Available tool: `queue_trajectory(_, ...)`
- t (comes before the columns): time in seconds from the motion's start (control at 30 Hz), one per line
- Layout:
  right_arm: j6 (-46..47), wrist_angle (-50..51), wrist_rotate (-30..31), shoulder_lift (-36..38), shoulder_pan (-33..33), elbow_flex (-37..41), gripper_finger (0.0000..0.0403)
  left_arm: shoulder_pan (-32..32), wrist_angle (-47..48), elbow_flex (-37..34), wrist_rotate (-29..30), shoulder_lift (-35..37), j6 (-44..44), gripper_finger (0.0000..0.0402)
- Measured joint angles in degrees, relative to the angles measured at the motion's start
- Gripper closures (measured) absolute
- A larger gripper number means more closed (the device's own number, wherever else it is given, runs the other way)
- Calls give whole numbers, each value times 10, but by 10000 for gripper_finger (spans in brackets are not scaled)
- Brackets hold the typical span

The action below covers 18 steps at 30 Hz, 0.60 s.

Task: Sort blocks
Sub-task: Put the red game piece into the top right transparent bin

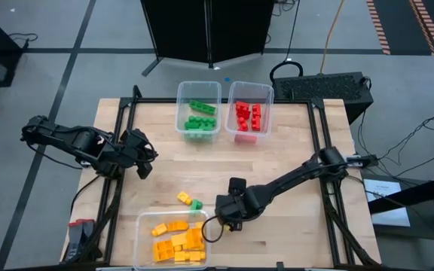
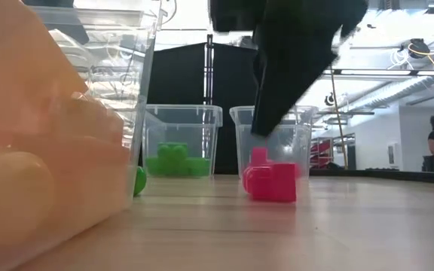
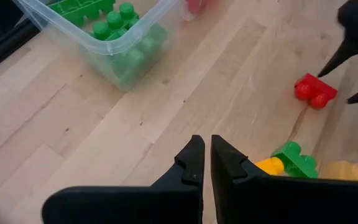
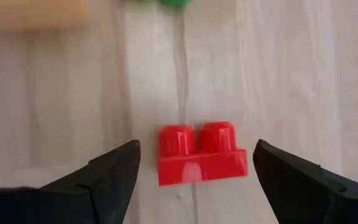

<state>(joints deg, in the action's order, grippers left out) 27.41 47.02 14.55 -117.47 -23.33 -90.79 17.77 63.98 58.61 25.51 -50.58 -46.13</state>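
Note:
A red two-stud block (image 4: pixel 201 152) lies flat on the table. My right gripper (image 4: pixel 197 148) hangs over it, open, one finger on either side and neither touching; the low view shows the block (image 2: pixel 272 181) below the dark gripper (image 2: pixel 292 60). My left gripper (image 3: pixel 205 163) is shut and holds nothing, waiting near the table's left edge (image 1: pixel 143 162). A loose yellow block (image 1: pixel 184 197) and a green block (image 1: pixel 197 204) lie on the table beside my right gripper (image 1: pixel 228 220). Further blocks sit in three clear tubs.
The green-block tub (image 1: pixel 199 109) and the red-block tub (image 1: pixel 249 111) stand at the far edge. The yellow-block tub (image 1: pixel 170 241) sits at the near edge. Bare wood lies between.

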Motion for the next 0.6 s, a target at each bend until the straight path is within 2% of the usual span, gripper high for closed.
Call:
queue_trajectory(0.23, -55, 31, -27, 60, 3, 0, 96, 0, 0, 0, 0, 0, 0, 401)
queue_trajectory(0.3, 12, 63, -32, 71, 18, -1, 96, 0, 0, 0, 0, 0, 0, 401)
queue_trajectory(0.4, 204, 132, -28, 75, 39, 0, 96, 0, 0, 0, 0, 0, 0, 401)
queue_trajectory(0.47, 321, 141, -31, 74, 42, 0, 96, 0, 0, 0, 0, 0, 0, 401)
queue_trajectory(0.53, 383, 121, -44, 75, 38, 0, 96, 0, 0, 0, 1, 0, 0, 401)
queue_trajectory(0.6, 405, 73, -44, 74, 33, 0, 96, 0, 0, 0, 4, 0, 0, 401)
